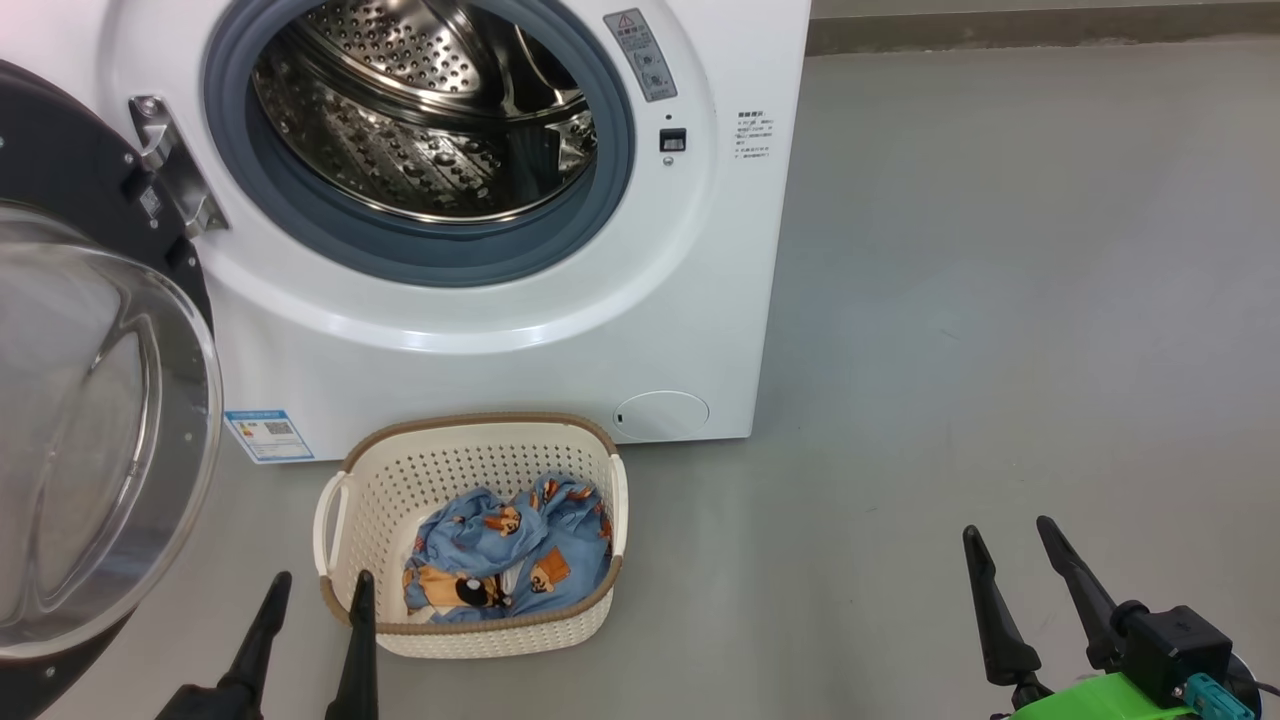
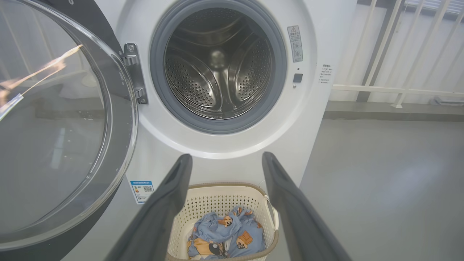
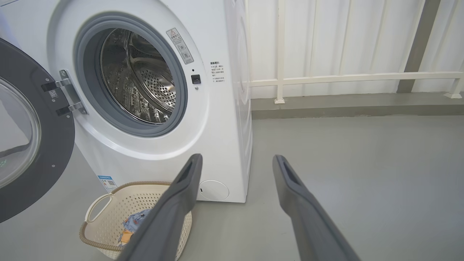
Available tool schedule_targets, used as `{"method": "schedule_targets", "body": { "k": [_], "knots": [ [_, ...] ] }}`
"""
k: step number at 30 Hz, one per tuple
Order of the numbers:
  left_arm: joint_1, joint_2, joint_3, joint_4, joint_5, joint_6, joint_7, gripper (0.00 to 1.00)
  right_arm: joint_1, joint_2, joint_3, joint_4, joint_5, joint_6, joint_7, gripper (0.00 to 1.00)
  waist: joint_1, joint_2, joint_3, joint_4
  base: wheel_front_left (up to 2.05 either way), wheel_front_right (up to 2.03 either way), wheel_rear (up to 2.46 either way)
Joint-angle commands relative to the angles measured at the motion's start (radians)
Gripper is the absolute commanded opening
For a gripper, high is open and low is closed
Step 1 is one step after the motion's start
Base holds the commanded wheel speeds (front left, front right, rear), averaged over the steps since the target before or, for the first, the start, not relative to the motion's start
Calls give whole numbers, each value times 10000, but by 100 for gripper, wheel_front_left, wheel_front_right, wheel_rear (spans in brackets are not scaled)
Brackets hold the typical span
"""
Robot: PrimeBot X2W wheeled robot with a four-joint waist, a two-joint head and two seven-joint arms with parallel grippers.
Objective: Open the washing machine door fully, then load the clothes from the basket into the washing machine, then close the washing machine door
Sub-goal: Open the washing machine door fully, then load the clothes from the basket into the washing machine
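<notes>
Grey, smooth floor (image 1: 1000, 300) filled the right half of the head view. The white washing machine (image 1: 480, 360) stood at upper left, its perforated steel drum (image 1: 420, 120) bare inside a grey rubber seal (image 1: 420, 255). The washing machine door (image 1: 90, 420) hung swung wide at the left edge, a glossy black ring around a bulging clear glass bowl. At lower centre, just before the machine, sat the basket (image 1: 480, 470), cream perforated plastic with a brown woven-look rim. The clothes (image 1: 510, 560) lay crumpled in its bottom, light blue with orange-brown figures. The left fingers (image 1: 260, 632) stood apart and empty at lower left, just beside the basket's near corner. The right fingers (image 1: 990, 600) stood apart and empty at lower right, well apart from it.

From the left wrist, the two dark fingers framed the basket at bottom centre, with the drum mouth above them and a white railing (image 2: 391, 88) at upper right.

From the right wrist, the basket showed at lower left, partly behind one finger.

The fabric looked light, soft and limp, and would likely drape and trail when lifted. A raised fold at the top of the heap seemed the best hold. The basket looked light enough to drag along if cloth caught on it. The door looked rigid and slick, so a push on its black ring would probably suit closing.
</notes>
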Motion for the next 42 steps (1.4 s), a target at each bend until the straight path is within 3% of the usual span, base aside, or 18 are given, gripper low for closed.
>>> {"method": "schedule_targets", "body": {
  "k": [1, 17, 42],
  "knots": [
    [-277, 116, 366, -300, -111, 6, -63, 100, -155, -39, 238, -226, -71, 16, -117, 100, 0, -1, 8, 7, 0, 0, 0],
    [-461, 116, 496, -208, -57, -35, -63, 100, -228, -39, 252, -191, 108, 16, -117, 100, 0, -1, 120, -9, 20, -20, 0],
    [-730, 116, 600, -443, -55, 20, -63, 100, -458, -39, 288, -208, 138, 16, -117, 100, 0, -1, 655, 104, 146, -146, 0]
  ]
}}
